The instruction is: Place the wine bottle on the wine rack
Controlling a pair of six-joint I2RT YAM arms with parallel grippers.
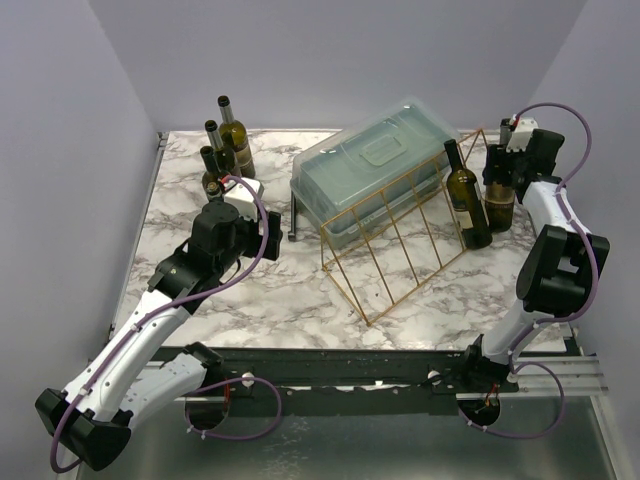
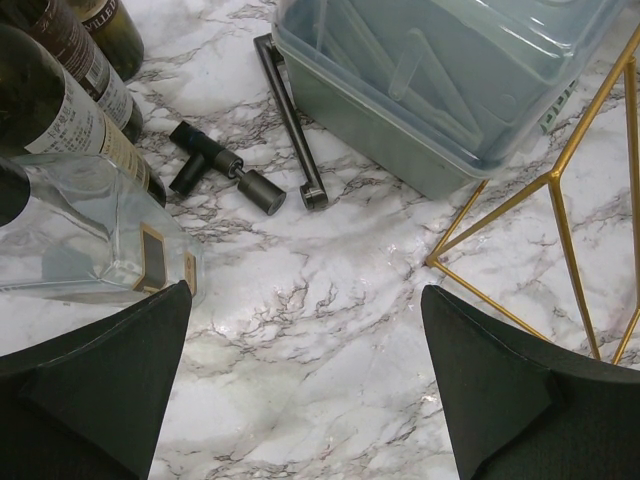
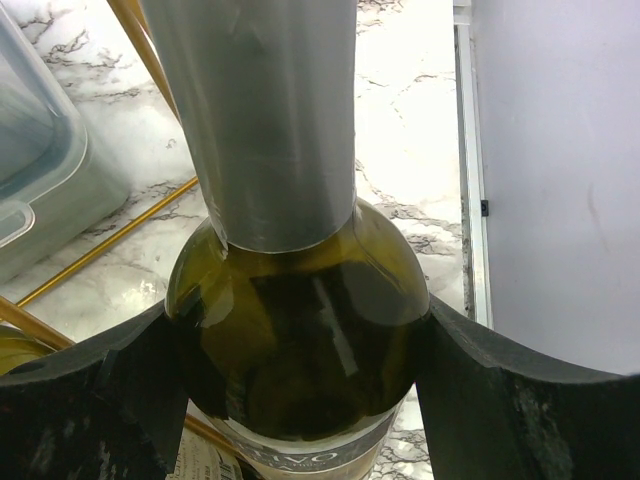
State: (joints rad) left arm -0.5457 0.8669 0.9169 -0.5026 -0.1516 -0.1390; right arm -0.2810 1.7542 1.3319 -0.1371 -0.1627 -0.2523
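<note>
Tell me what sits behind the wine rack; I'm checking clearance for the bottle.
A translucent lidded plastic box close behind the wine rack. Its contents are too blurred to tell.

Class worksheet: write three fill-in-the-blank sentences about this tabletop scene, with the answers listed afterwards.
1. The right pincer grips the wine bottle, and the left pincer holds ____.
2. The wine rack is made of thin wire coloured ____.
3. The table has a white and grey ____ pattern.
Missing words: nothing; gold; marble.
</note>
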